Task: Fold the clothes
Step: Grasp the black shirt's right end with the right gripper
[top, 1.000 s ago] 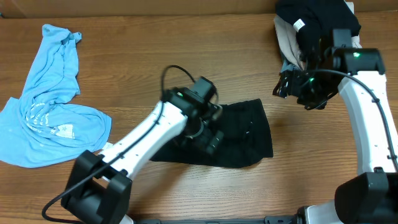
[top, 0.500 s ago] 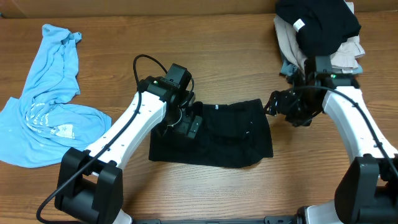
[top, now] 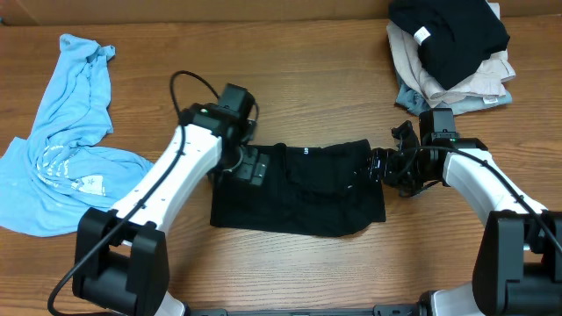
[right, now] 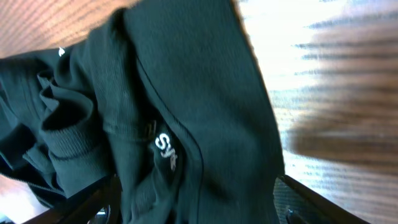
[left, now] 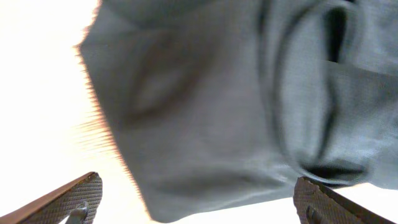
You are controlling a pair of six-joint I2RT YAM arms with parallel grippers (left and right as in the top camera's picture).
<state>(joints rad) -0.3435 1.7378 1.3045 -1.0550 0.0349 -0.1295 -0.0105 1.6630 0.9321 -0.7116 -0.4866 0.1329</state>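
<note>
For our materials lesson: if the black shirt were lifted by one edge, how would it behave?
Probably floppy: the black shirt lies in soft creases. Likely light: thin cloth lying flat on the table. Its layers would probably fall open.

A white logo (right: 165, 152) is printed on the black shirt (right: 186, 93). In the right wrist view, letters resembling "SJ" can be made out; the remainder is not legible. A white print (top: 88, 183) on the light-blue garment (top: 66, 140) near the table's left edge cannot be read. A white tag (top: 423, 35) on the black folded garment (top: 457, 31) at the far right corner carries no legible text.
</note>
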